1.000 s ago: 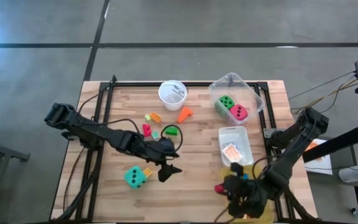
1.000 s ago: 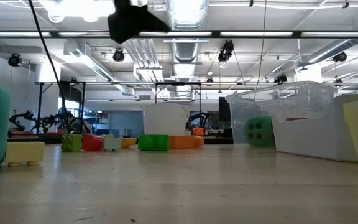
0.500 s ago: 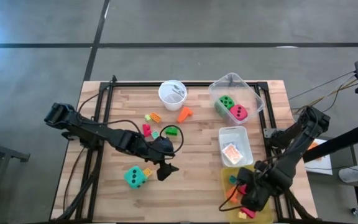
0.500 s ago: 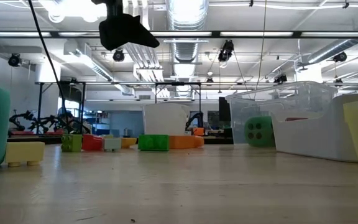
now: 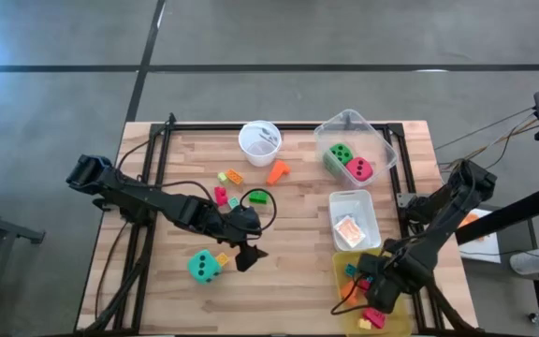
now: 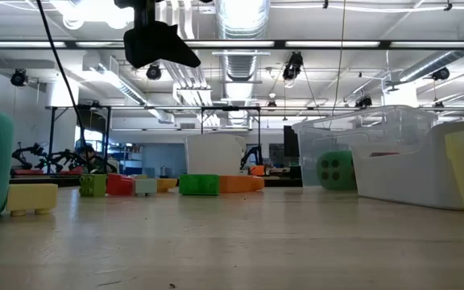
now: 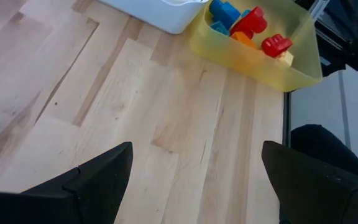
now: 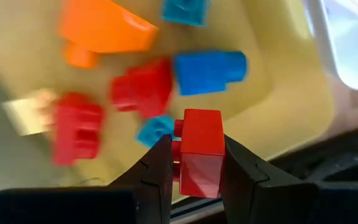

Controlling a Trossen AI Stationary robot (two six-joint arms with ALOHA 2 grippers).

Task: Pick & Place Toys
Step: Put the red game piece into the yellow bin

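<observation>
Red block (image 8: 199,152): small, boxy plastic, glossy, w/ studs on one side. Was pinched between the right gripper (image 8: 194,163) fingers, jaws closed narrow on its studded side and the side opposite. Hung just above the yellow bin (image 5: 344,271) at the table's near right corner.

In that bin, per right wrist view: 2 more red blocks (image 8: 143,87), 1 orange block (image 8: 104,34), 1 blue block (image 8: 210,68), 2 small teal blocks (image 8: 156,129), 1 pale tan piece (image 8: 30,109) (blurred).

Left gripper (image 5: 249,255) hovered over mid-table, just beside the teal die (image 5: 204,266); jaws spread wide, holding nothing, touching nothing; bare wood showed between the fingers (image 7: 98,180) in left wrist view.

Dice counted 3: teal one loose on the wood table (image 5: 298,225), green die (image 5: 339,155) and pink-red die (image 5: 359,169) side by side in the clear bin (image 5: 382,140) at the far right.

White bin (image 5: 367,211) between clear and yellow bins held 1 small card pack (image 5: 349,228).

Loose blocks near table centre: orange (image 5: 277,171), green (image 5: 257,197), red (image 5: 221,195), plus a few smaller ones, too small to count surely. 1 white cup (image 5: 259,140) at far edge.
</observation>
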